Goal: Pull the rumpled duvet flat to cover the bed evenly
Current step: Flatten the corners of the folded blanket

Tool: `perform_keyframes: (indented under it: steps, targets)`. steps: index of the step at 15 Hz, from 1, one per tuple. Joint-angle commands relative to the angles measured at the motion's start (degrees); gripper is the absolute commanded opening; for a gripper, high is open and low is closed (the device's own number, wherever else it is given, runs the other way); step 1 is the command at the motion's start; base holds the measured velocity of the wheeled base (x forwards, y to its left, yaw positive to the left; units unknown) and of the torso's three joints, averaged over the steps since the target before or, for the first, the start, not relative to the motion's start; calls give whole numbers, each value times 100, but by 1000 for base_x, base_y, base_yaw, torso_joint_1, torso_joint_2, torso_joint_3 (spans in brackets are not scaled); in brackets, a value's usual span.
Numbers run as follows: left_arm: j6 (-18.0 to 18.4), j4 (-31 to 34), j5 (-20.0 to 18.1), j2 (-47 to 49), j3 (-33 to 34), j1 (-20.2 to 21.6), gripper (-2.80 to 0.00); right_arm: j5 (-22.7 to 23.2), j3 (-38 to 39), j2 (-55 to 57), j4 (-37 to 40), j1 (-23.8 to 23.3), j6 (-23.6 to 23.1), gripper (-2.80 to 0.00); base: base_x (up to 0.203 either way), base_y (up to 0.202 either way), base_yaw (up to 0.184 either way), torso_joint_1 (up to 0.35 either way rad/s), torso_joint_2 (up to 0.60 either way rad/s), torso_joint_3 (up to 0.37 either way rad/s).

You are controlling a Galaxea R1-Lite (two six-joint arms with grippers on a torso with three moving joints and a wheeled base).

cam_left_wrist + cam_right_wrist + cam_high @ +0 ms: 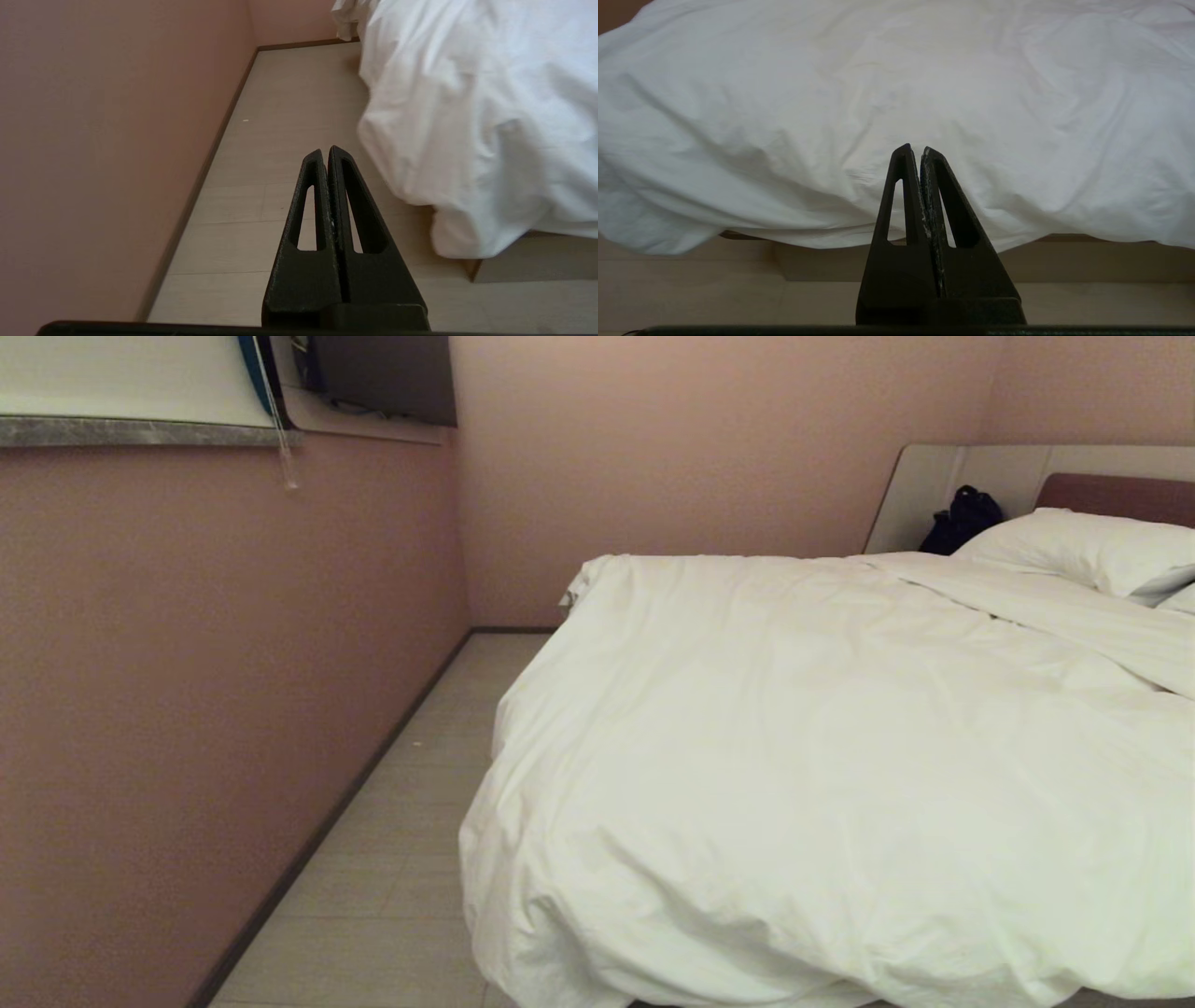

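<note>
Left gripper (326, 154) clenched on nothing, over bare floor (280, 140) beside the bed (528, 256); right gripper (914, 151) likewise clenched and empty, facing the duvet (896, 93) bunched over the foot edge. Best to open wide, pinch deep into a thick fold near the hanging corner, then pull low and steady away from the pillow (1083, 546) end

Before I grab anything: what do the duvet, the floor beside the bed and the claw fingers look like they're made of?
Duvet: soft matte white woven cloth, probably cotton over filling; it creases and billows.
Floor: pale, low-sheen planks with visible seams, wood-look laminate or tile; cannot tell which.
Left claw fingers: rigid black, grainy-textured, slotted, likely moulded plastic. Right claw looks the same.
</note>
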Motion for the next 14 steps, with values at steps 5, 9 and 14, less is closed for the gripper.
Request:
perform_keyframes:
  steps: [5, 9, 14]
  targets:
    - [2, 2, 1, 7, 0, 1, -280, 3, 0, -2, 0, -2, 1, -280, 0, 196, 0, 5, 0, 1]
    - [2, -7, 1, 9, 0, 1, -280, 3, 0, -2, 0, -2, -4, -280, 0, 196, 0, 3, 2, 3]
    - [-7, -16, 1, 1, 0, 1, -280, 3, 0, -2, 0, 2, 2, -280, 0, 77, 1, 1, 1, 3]
